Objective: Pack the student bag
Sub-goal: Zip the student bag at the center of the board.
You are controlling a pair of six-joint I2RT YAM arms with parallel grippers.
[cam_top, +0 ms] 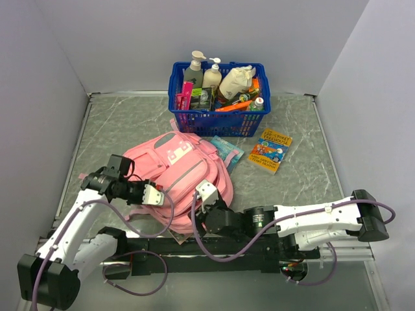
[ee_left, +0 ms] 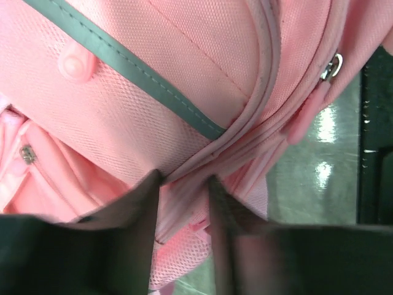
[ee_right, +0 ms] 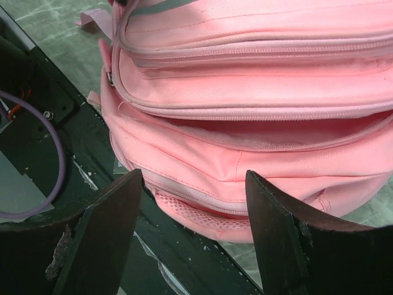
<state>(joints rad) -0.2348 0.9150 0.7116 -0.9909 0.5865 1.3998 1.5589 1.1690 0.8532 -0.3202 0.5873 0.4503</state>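
Observation:
The student bag point(cam_top: 178, 172) is a large pink backpack lying flat mid-table, its near end toward the arm bases. My left gripper point(cam_top: 162, 195) is at the bag's left side. In the left wrist view the left gripper point(ee_left: 182, 184) has its jaws nearly together, with a fold of the bag's pink fabric and seam point(ee_left: 184, 209) pinched between them. My right gripper point(cam_top: 202, 199) is at the bag's near end. In the right wrist view the right gripper point(ee_right: 191, 181) is wide open and empty, and the bag's zipped pockets point(ee_right: 258, 92) fill the view just beyond its fingertips.
A blue plastic basket point(cam_top: 217, 118) of bottles and small items stands behind the bag. A small blue pencil case point(cam_top: 228, 150) lies at the bag's right edge. A colourful book point(cam_top: 271, 150) lies on the grey table point(cam_top: 305, 184). A black rail point(cam_top: 259, 249) runs along the near edge.

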